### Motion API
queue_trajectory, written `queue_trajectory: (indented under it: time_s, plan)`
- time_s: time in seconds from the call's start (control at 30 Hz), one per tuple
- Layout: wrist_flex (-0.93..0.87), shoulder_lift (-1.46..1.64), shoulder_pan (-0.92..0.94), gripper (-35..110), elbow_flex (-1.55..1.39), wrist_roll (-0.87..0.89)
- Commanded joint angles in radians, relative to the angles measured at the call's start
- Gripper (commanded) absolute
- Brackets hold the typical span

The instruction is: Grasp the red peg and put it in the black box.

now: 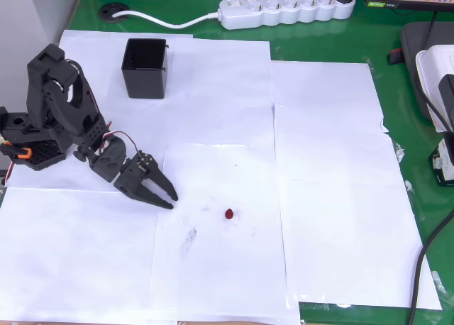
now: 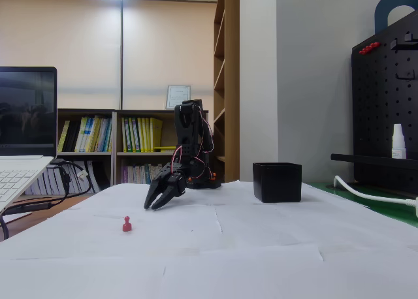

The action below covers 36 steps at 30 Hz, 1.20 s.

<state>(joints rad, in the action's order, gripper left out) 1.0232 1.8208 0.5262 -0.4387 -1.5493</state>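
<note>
The red peg stands upright on the white paper, small and dark red; in the fixed view the red peg is in the left foreground. My black gripper hangs low over the paper to the left of the peg, about a finger's length away. Its fingers are a little apart with nothing between them. In the fixed view the gripper points down, just above the sheet. The black box sits upright with its top open at the back, beyond the arm; the box is on the right in the fixed view.
White paper sheets cover a green mat. A white power strip and its cable lie along the back edge. Devices and cables crowd the right edge. A laptop sits at the left in the fixed view.
</note>
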Motion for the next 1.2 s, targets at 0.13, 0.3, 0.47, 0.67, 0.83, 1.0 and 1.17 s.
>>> queue_trajectory:
  time_s: [0.13, 0.3, 0.47, 0.67, 0.83, 1.0, 1.17]
  plan:
    - [0.021, -0.028, 0.02, 2, -0.014, -0.018]
    - [0.003, -0.029, 0.021, 1, -0.04, -0.018]
    - [-0.044, -0.029, 0.029, 1, -0.083, -0.02]
    - [-0.123, -0.029, 0.101, 1, -0.115, -0.052]
    - [-0.207, -0.025, 0.133, 1, -0.17, -0.063]
    - [-0.262, -0.023, 0.098, 12, -0.196, -0.095]
    - [-0.295, -0.028, 0.044, 22, -0.187, -0.126]
